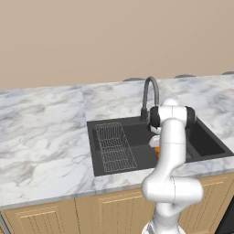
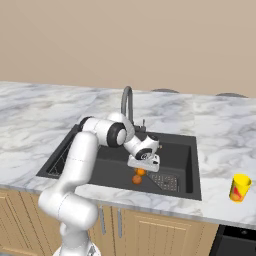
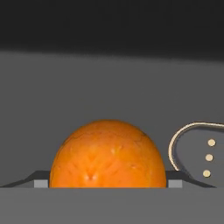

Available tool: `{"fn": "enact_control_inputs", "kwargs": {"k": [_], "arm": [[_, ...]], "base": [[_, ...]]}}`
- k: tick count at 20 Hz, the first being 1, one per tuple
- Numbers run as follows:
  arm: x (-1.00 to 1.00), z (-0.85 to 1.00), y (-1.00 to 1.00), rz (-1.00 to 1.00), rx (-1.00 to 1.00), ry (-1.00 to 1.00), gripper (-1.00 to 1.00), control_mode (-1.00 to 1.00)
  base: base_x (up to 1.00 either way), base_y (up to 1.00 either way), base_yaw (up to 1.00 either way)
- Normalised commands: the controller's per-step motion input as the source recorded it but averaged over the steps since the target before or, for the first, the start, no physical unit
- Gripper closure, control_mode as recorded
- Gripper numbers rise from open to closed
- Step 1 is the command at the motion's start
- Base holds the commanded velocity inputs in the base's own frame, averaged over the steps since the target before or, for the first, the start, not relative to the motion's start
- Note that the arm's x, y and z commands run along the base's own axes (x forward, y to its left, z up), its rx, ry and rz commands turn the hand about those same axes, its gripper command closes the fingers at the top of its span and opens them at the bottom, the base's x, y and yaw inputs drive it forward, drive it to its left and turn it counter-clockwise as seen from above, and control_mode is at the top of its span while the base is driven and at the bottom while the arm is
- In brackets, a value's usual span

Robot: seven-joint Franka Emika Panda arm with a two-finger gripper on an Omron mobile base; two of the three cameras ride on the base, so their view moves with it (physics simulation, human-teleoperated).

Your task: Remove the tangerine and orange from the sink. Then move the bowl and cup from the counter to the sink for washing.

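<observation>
A: Where is the end effector [image 2: 141,167] sitting?
B: It is hanging low inside the sink [image 2: 182,150], just in front of the faucet [image 2: 127,102], pointing down at the basin floor.
A: And the fingers?
B: They are standing apart, one on each side of a fruit [image 3: 108,154], with nothing clamped. In the hand view the tips are showing level with the fruit's lower half, left and right of it.
A: Are they touching it?
B: I cannot tell; they are lying just beside it.
A: Which fruit, the orange or the tangerine?
B: I cannot tell them apart. The right base view is showing two orange fruits: one [image 2: 141,172] directly under the end effector, a second [image 2: 136,179] just beside it, nearer the sink's front wall.
A: Anything else near the end effector?
B: A drain [image 3: 197,151] is lying on the floor just beside the fruit, to the right in the hand view.
A: The cup?
B: The cup [image 2: 239,188] is standing upright on the desk [image 2: 30,120], well apart from the end effector, beyond the sink's right rim.
A: The rack?
B: The rack [image 1: 114,146] is resting in the sink's left part, away from the end effector.
</observation>
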Motion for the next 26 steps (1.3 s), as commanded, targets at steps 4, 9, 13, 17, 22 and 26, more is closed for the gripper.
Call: {"fn": "enact_control_inputs", "kwargs": {"k": [4,9,13,17,22,26], "arm": [[-0.25,0.33,0.00,0.00,0.08,0.00,1.00,-1.00],[-0.22,0.44,0.00,0.00,0.02,0.00,1.00,-1.00],[-0.29,0.42,-0.01,0.00,0.00,-0.01,1.00,-1.00],[-0.38,0.38,-0.05,0.00,0.02,-0.11,1.00,-1.00],[-0.37,0.43,-0.02,0.00,0.03,-0.05,1.00,-1.00],[-0.35,0.45,0.00,0.00,0.01,-0.01,1.00,-1.00]], "base": [[0.00,0.00,0.00],[0.00,0.00,0.00],[0.00,0.00,0.00],[0.00,0.00,0.00],[0.00,0.00,0.00],[0.00,0.00,0.00]]}}
